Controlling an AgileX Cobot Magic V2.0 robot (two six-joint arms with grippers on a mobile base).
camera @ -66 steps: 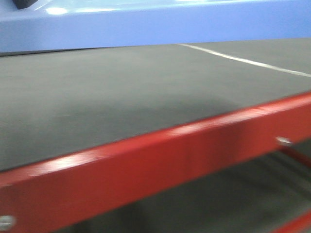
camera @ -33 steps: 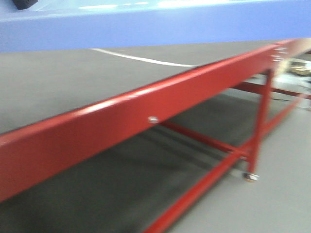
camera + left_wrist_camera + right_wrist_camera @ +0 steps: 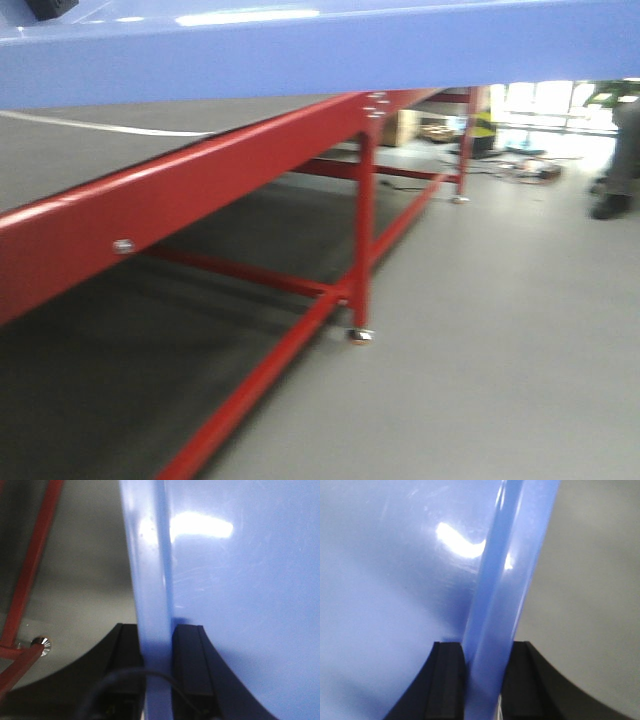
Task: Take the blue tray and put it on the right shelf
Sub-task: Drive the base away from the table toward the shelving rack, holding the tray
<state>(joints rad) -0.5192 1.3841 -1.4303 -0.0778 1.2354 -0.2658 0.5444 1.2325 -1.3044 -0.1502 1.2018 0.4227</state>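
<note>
Gripping the tray [image 3: 320,55] by opposite rims, both tools hold it in the air. In the front view its glossy blue side spans the whole top edge, close to the camera, with a dark corner of something at its upper left.

The left tool [image 3: 157,630] is clenched on the tray's rim. Its black fingers [image 3: 187,650] press the flared edge from either side, and the tray's inside spreads to the right with a bright glare spot. Left of that rim lie grey floor [image 3: 85,580], red bars and a shiny foot [image 3: 41,642].

The right tool [image 3: 487,647] is likewise clamped on the other rim, with one black finger [image 3: 447,665] on the inner side and one on the outer. The tray's inside fills the left of this view, and bare floor the right.

Below the tray in the front view, the red-framed surface [image 3: 200,180] runs off to the left. It has a dark mat [image 3: 60,150] crossed by a thin white line [image 3: 90,126], and a screw [image 3: 123,245] sits in the rail. A red leg [image 3: 364,230] stands on the floor at the corner. A blurred person [image 3: 618,150] stands far right.
</note>
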